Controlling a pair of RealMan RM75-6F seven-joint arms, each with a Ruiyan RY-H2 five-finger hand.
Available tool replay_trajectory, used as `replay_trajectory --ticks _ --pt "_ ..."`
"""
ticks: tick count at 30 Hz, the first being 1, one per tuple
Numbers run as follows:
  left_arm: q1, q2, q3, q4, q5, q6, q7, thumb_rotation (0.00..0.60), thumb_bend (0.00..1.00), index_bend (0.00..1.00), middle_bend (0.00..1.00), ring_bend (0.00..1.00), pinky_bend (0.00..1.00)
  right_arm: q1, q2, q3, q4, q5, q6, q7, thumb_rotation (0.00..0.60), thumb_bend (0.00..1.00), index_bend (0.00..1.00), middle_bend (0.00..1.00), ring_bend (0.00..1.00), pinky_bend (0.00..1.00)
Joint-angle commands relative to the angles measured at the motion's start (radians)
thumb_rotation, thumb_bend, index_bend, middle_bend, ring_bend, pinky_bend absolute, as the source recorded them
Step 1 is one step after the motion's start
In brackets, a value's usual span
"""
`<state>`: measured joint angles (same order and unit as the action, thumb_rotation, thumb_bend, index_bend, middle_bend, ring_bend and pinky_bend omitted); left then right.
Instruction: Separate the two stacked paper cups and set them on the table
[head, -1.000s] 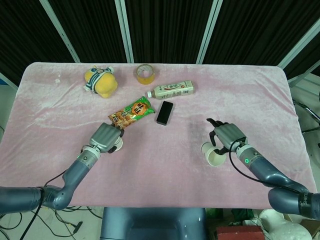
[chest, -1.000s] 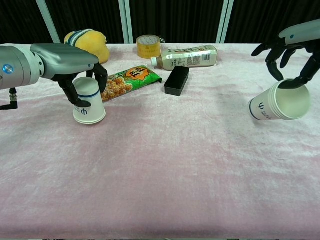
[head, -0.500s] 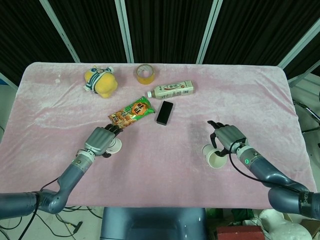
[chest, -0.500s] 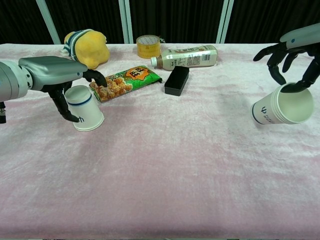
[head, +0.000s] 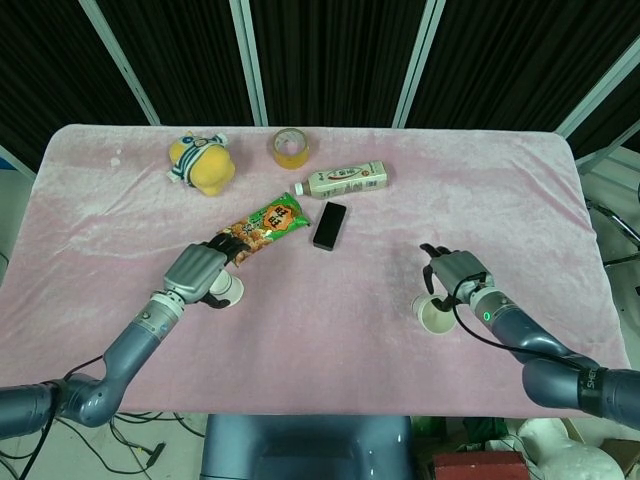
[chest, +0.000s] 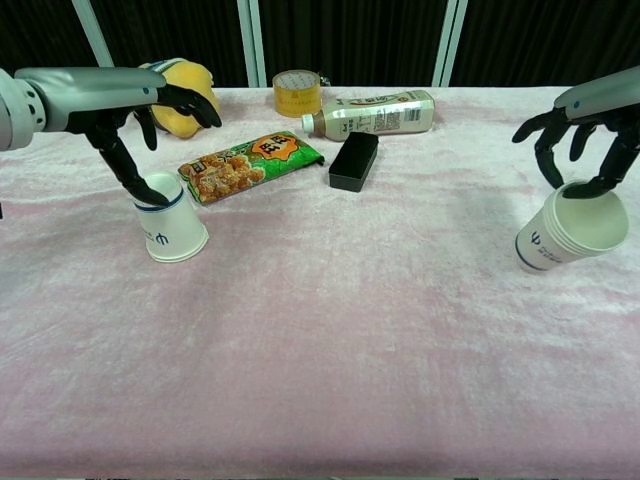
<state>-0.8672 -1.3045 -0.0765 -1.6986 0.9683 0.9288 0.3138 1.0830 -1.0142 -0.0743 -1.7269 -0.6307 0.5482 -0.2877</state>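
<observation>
so, largest to smallest, with the black box as the landmark.
worktop (head: 520, 180): pink velvety cloth, carrying everything but the right cup; only the left cup now sits on it.
left hand (chest: 150, 105): left of the black box; half a second ago its fingers wrapped the left cup, now they are spread wide and lifted above it, with one fingertip at most at the rim. it holds nothing.
right hand (chest: 580, 140): far right of the black box, fingers (chest: 545, 150) fanned apart over the right cup's mouth; one tip seems to reach the rim, and it still holds the cup.
plush toy (head: 200, 163): yellow, far left and behind the black box.
drink bottle (head: 345, 181): lying on its side just behind the black box.
snack bag (head: 263, 225): green and orange, just left of the black box, near the left hand.
left cup (chest: 168, 216): upside down, left and forward of the black box, resting on the cloth by itself.
right cup (chest: 572, 238): mouth up, well right and forward of the black box; a second ago it hung tilted in the air, now it is lower but still clearly tilted.
tape roll (head: 290, 148): behind and left of the black box.
black box (head: 329, 225): mid-worktop, untouched.
meaning: the cups are apart but only the left is set down; in my judgement only setting down the right cup and letting go remain.
</observation>
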Motion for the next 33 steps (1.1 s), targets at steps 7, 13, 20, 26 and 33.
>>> replay_trajectory --ticks 7,13,20,26,33 --pt "0.022 0.035 -0.020 -0.013 0.046 -0.017 -0.053 0.600 0.06 0.15 0.13 0.06 0.32 0.084 -0.037 -0.066 0.014 0.138 0.009 -0.055 0.600 0.30 0.46 0.00 0.08 0.20" --pt "0.031 0.044 -0.025 -0.011 0.051 -0.011 -0.051 0.600 0.06 0.15 0.13 0.06 0.32 0.084 -0.031 -0.051 0.003 0.140 0.041 -0.031 0.600 0.30 0.35 0.00 0.08 0.20" --pt "0.036 0.061 -0.025 -0.020 0.072 -0.016 -0.043 0.600 0.06 0.14 0.11 0.02 0.27 0.063 0.060 -0.022 -0.076 0.089 0.064 0.006 0.600 0.29 0.11 0.00 0.06 0.20" --pt "0.115 0.155 -0.012 -0.112 0.138 0.139 0.010 0.600 0.06 0.12 0.10 0.00 0.26 -0.189 0.239 0.026 -0.208 -0.192 0.391 0.176 0.600 0.26 0.04 0.00 0.06 0.20" --pt "0.271 0.235 0.046 -0.165 0.251 0.322 -0.049 0.600 0.06 0.12 0.07 0.00 0.24 -0.522 0.170 -0.052 -0.028 -0.569 0.750 0.372 0.600 0.24 0.04 0.00 0.06 0.20"
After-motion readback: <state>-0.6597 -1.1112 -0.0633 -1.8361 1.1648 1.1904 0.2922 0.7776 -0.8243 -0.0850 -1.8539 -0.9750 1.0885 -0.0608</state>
